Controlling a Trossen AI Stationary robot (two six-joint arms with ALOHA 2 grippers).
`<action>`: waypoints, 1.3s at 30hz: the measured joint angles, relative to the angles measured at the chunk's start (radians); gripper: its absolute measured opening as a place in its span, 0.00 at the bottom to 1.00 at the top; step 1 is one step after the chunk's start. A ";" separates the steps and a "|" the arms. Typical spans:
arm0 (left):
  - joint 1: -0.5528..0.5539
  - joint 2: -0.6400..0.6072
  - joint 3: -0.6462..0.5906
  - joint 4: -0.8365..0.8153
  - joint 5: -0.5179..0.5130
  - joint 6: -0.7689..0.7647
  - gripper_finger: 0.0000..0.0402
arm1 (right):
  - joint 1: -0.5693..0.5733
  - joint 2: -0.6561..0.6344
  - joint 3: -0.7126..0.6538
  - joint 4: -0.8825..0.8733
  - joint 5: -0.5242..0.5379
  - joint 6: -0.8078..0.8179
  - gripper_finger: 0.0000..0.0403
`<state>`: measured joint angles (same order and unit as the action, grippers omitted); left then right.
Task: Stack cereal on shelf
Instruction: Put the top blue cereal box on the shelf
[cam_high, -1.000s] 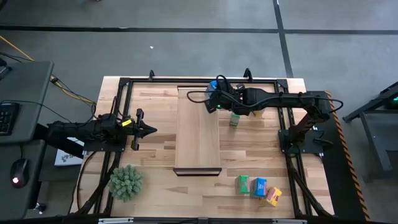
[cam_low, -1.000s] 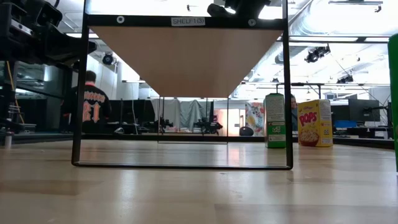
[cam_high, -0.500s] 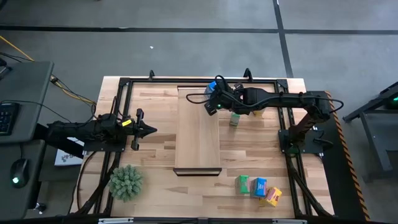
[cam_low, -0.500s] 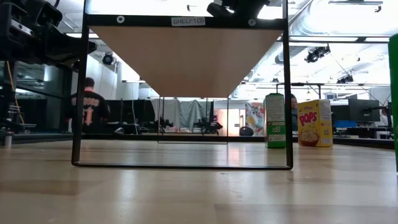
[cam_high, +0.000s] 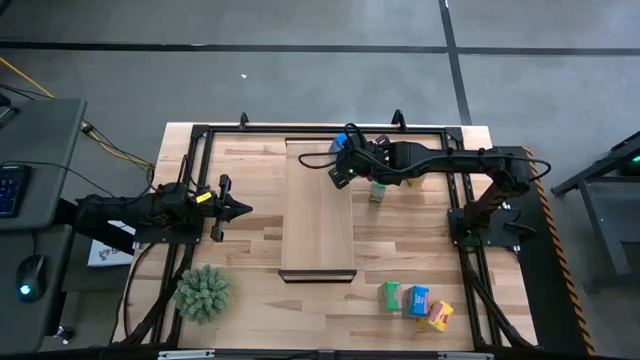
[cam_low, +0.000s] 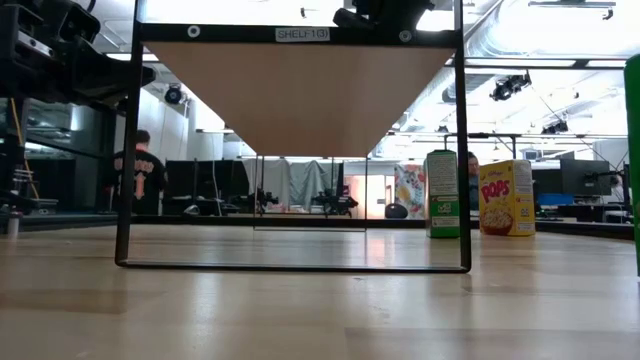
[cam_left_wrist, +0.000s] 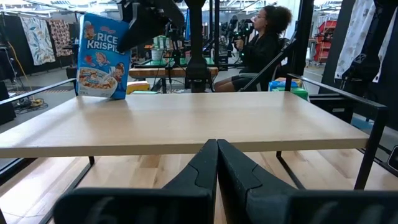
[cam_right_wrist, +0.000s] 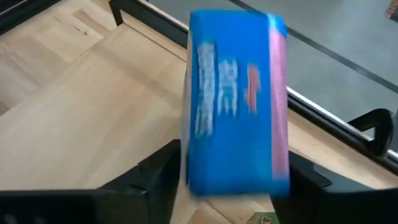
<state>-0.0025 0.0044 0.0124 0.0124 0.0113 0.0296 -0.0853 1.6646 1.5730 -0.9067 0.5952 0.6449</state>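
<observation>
Low view: raised shelf (cam_low: 297, 95) above striped tabletop (cam_low: 300, 310).

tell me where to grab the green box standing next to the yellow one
Grip the green box across its narrow sides, up near the top, coming down from above. It stands upright beside the yellow box, and its tall, slim shape probably fits between the fingers that way.

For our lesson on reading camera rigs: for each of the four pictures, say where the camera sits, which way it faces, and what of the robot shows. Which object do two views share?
High: overhead, straight down; both arms, shelf.
Low: tabletop height, level under the shelf; arms overhead.
Left wrist: behind the left gripper, facing the shelf.
Right wrist: behind the right gripper, facing its blue cereal box.
Shared: both wrist views show that box.
</observation>
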 joint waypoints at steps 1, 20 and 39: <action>0.000 0.000 0.000 0.000 0.000 0.000 0.01 | 0.000 0.000 0.000 0.001 -0.007 0.000 0.54; 0.000 0.000 0.000 0.000 0.000 0.000 0.01 | 0.000 0.000 0.000 0.132 -0.115 -0.014 0.62; 0.000 0.000 0.000 0.000 0.000 0.000 0.01 | 0.000 -0.050 0.002 -0.010 -0.150 -0.251 0.62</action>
<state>-0.0021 0.0044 0.0124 0.0124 0.0113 0.0296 -0.0853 1.6148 1.5745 -0.9169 0.4451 0.3943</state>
